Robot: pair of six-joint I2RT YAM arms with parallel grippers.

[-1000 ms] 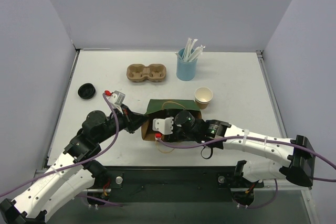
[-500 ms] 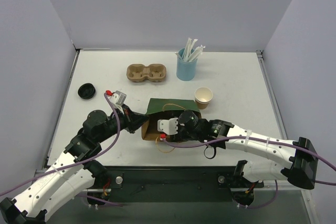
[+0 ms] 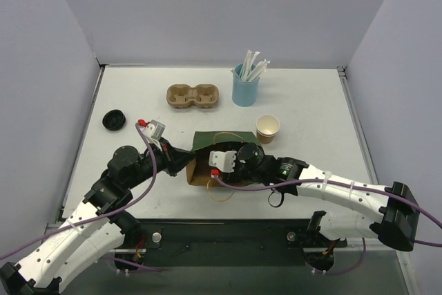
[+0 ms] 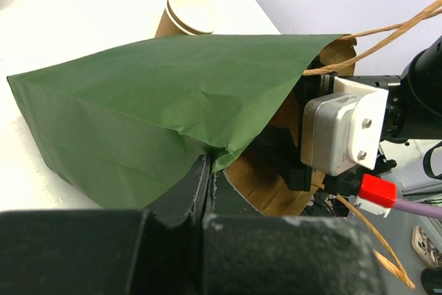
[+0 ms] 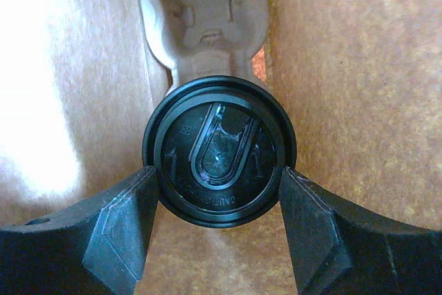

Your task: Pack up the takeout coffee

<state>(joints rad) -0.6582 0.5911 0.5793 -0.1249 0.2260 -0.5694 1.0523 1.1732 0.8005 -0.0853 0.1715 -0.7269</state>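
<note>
A stack of small tan spare cups with white rims stands open on the table just right of the green paper bag (image 3: 228, 140) and peeks over it (image 4: 186, 10) in the left wrist view. My left gripper (image 4: 208, 170) is shut on the bag's mouth edge, holding it up. My right gripper (image 5: 219, 191) is inside the brown-lined bag, its fingers (image 5: 131, 205) pressed on both sides of the takeout coffee's black sip lid (image 5: 219, 158); the cup under the lid is hidden. A moulded pulp shape (image 5: 204, 12) lies deeper in the bag.
A brown two-hole pulp carrier (image 3: 193, 96) sits at the back. Right of it stands a light-blue cup of white straws (image 3: 245, 88). A loose black lid (image 3: 113, 121) lies at the left edge. The bag's string handle (image 3: 219, 195) trails toward the front. Grey walls enclose the table.
My right wrist has shifted slightly right and away from the front edge at the bag's mouth. The left arm and the cups on the table have not moved.
</note>
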